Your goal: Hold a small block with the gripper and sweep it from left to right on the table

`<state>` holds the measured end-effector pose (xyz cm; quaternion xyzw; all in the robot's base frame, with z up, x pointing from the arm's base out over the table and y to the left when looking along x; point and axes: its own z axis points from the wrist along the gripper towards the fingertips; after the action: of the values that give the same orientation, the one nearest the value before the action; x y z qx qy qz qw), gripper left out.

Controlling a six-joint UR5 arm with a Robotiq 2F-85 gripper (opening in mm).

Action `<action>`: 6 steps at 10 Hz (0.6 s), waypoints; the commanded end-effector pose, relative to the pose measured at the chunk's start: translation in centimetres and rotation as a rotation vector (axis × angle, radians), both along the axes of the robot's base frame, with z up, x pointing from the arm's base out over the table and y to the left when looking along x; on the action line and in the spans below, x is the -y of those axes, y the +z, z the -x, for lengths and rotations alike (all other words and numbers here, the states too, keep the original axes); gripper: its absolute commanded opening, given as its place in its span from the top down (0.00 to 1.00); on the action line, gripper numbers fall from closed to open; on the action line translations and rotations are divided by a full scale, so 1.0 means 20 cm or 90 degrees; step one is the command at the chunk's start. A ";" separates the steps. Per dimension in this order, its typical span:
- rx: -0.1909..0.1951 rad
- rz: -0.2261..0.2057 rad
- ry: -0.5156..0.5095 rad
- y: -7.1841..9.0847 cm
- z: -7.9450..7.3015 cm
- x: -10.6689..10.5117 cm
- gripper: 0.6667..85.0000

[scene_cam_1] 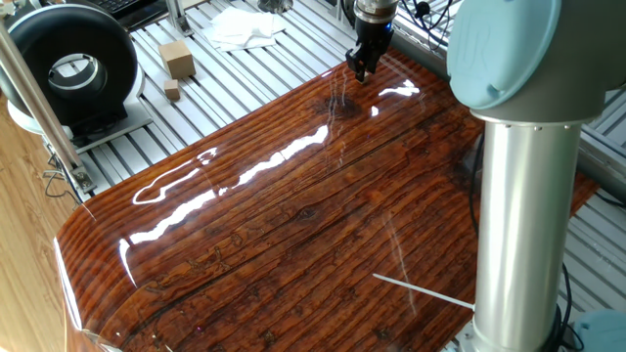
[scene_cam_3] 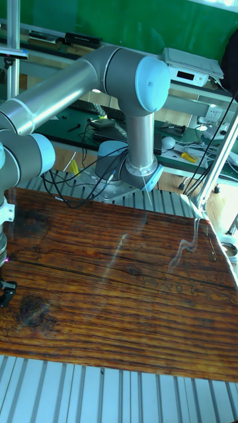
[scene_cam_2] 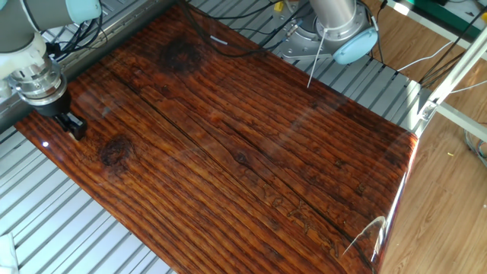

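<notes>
While clenched on the small block, the pincer (scene_cam_2: pixel 74 128) is held at the tabletop's (scene_cam_2: pixel 251 144) 9 o'clock edge.

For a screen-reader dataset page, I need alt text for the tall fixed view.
A grey and light-blue robot arm bends over a glossy reddish-brown table, its black gripper low at the table's left edge, partly cropped. Benches with equipment and a green wall stand behind.

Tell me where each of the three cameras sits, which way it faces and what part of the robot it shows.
One fixed view: high beside the robot's grey column, looking across the glossy reddish-brown wooden table toward the black two-finger hand.
The other fixed view: high at the opposite side, facing the robot base; hand at left.
Tall fixed view: front of table, facing the whole arm.
All three views share the table; the first two also share the hand.
</notes>
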<state>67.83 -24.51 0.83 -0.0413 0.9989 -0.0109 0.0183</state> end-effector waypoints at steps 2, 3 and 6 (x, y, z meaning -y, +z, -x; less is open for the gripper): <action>-0.001 -0.012 -0.001 -0.01 -0.01 -0.01 0.53; -0.001 -0.012 -0.001 -0.01 -0.01 -0.01 0.53; -0.005 -0.012 0.001 -0.01 -0.01 -0.02 0.53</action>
<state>67.88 -24.37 0.55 -0.0440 0.9989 -0.0064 0.0141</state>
